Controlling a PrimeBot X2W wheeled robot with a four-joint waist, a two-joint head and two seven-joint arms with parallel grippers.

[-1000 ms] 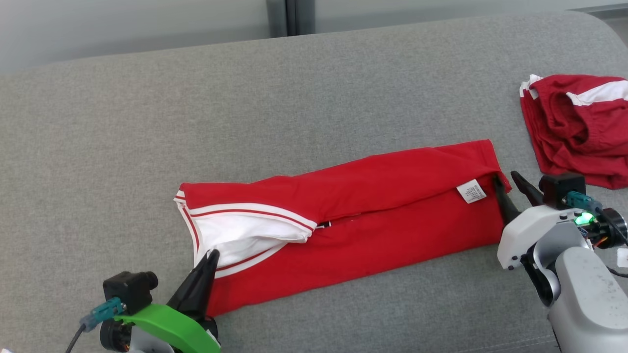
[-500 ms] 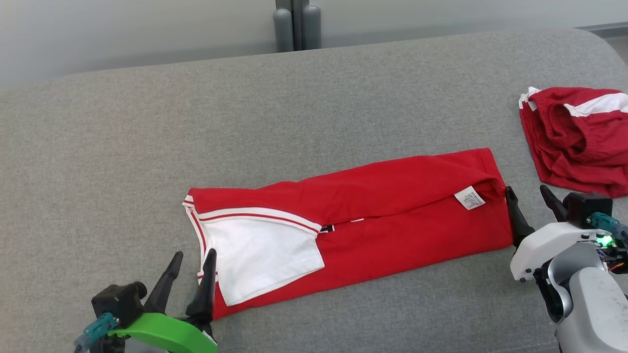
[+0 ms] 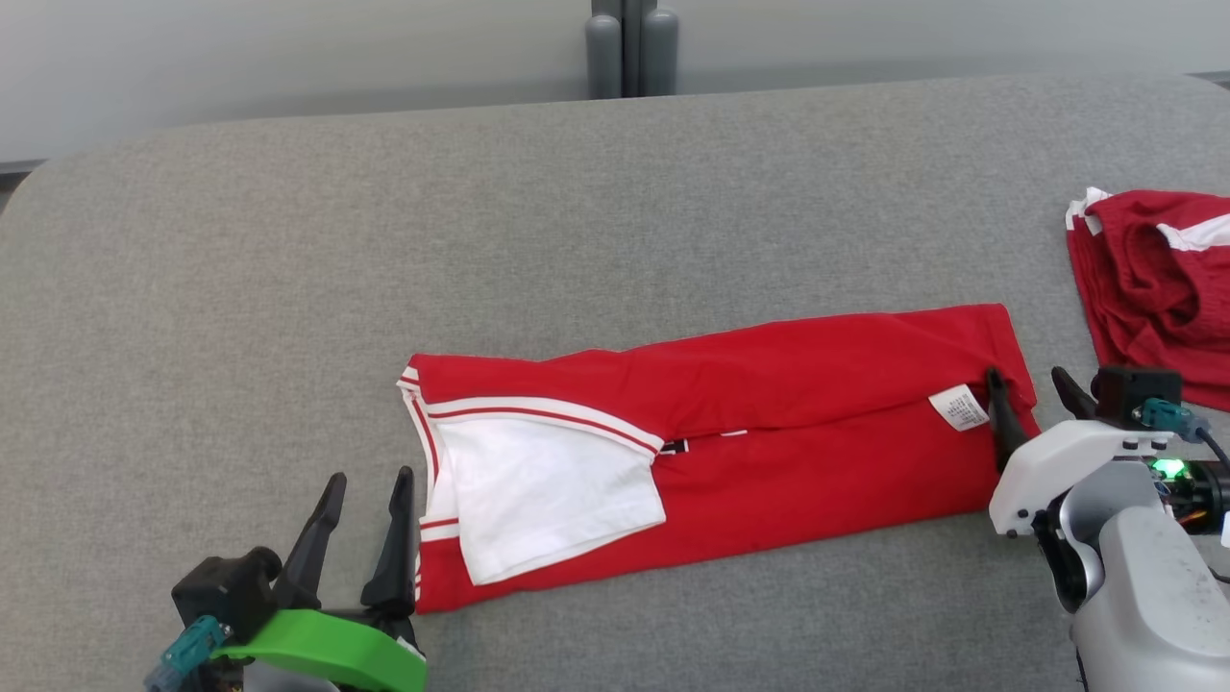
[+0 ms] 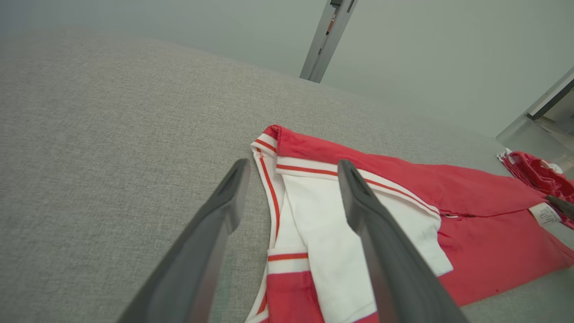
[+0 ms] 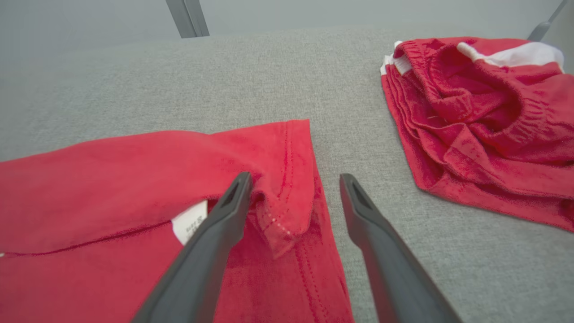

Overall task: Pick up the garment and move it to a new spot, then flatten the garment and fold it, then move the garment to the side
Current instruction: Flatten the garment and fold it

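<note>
**Left claw**: lower left of the head view. Released, jaws wide, nothing held. In the left wrist view one finger crosses the bare pad. The other crosses the left end of the garment. It is held above the cloth, not touching it.

**Right claw**: lower right of the head view. Released, jaws wide, nothing held. In the right wrist view the frame-left finger lies over the garment's right end, just beside the label. The frame-right finger lies over bare pad. A turned-over corner of the red hem sits between the two fingers.

**Garment**: red, folded into a long band. It lies flat on the pad across the lower middle of the head view, with its right end a little higher in the frame. Each end is at one claw. A lengthwise fold line runs along the middle.

**Panel**: white cloth with red-striped trim, at the garment's left end.

**Label**: small, white, printed, lying on the red cloth near the right end. The print is too small to read.

**Second garment**: red with a white stripe, bunched, at the right edge of the head view. It lies on the same pad, apart from the folded one.

**Pad**: grey woven fabric with rounded far corners.

**Posts**: grey, upright, at top centre of the head view, behind the pad and against a pale wall.
</note>
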